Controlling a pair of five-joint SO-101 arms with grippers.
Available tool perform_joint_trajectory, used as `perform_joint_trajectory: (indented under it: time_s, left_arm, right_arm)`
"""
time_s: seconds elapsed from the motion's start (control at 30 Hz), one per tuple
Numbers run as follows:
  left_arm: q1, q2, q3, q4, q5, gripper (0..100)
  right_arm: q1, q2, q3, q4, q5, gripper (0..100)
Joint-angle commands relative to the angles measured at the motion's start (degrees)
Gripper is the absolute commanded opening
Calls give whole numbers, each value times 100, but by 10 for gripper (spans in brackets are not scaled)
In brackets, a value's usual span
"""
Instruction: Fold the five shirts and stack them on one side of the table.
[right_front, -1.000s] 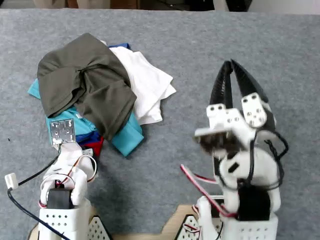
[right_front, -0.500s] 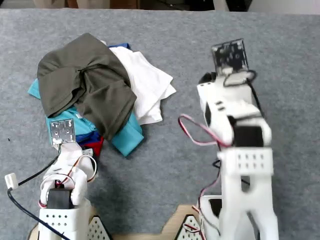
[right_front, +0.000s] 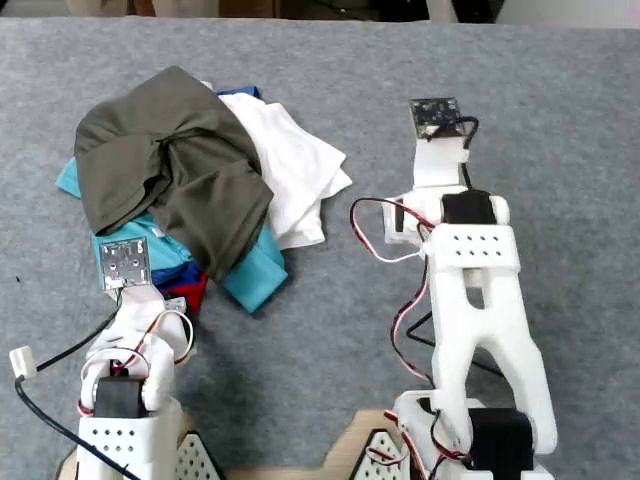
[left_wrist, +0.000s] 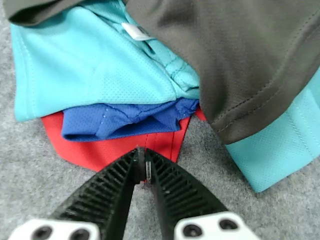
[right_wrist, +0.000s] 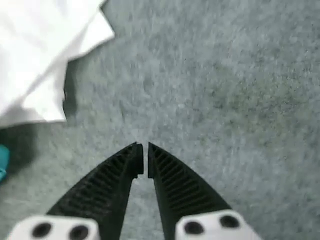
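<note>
The five shirts lie unfolded in one heap on the left of the table (right_front: 560, 100). The olive shirt (right_front: 170, 160) is on top and the white shirt (right_front: 290, 165) spills out beside it. The teal shirt (right_front: 250, 270), blue shirt (left_wrist: 120, 120) and red shirt (left_wrist: 95, 150) are underneath.

The left gripper (left_wrist: 142, 167) sits at the near edge of the heap. Its fingers are drawn almost together, with the tips right at the red hem. The right gripper (right_wrist: 142, 160) hangs over bare table just beside the white shirt's corner, its fingers likewise nearly closed and holding nothing.

The step in hand looks like drawing a first shirt clear. It would go best from the top: open wide, pinch a single layer at a free edge of the olive or white shirt, then lift high enough that the lower shirts do not drag along. Starting with the red one would likely pull the heap apart.

Whether the left tips already nip the red cloth cannot be told. Most of the blue and red shirts is buried, and collars and sleeves are hard to make out.
</note>
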Motion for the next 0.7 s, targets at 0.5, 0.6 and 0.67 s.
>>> perform_joint_trajectory:
  time_s: [0.5,0.6,0.67]
  left_arm:
    - [2127,-40,62,9,-44,20]
    - [1802,-40,53,-316,-563,20]
    - [1266,-40,-35,-774,-1090,20]
  right_arm:
    - [48,-48,-347,695,3323,41]
    - [84,-66,-505,818,3323,41]
    - [48,-127,-778,1301,3323,41]
